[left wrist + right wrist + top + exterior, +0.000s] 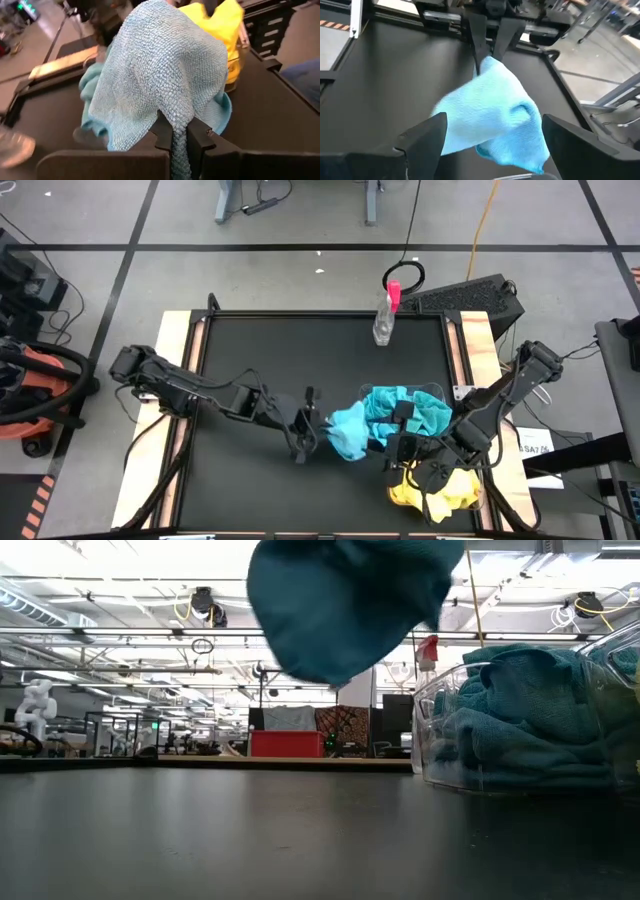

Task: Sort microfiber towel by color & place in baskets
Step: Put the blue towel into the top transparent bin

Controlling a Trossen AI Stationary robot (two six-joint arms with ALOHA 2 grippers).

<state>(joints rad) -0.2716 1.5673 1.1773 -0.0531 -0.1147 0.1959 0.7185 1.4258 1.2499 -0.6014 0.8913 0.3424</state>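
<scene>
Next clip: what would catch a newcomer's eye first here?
A light blue microfiber towel hangs pinched in the left hand above the black table's middle. Beside it, the clear plastic basket is heaped with teal towels, and the right hand stands open close to the held towel.

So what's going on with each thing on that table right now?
Left hand: shut on the blue towel, held above the table.
Right hand: open, empty.
One basket: full of teal towels.
Other basket: holds yellow towels.
Spray bottle: upright.
</scene>
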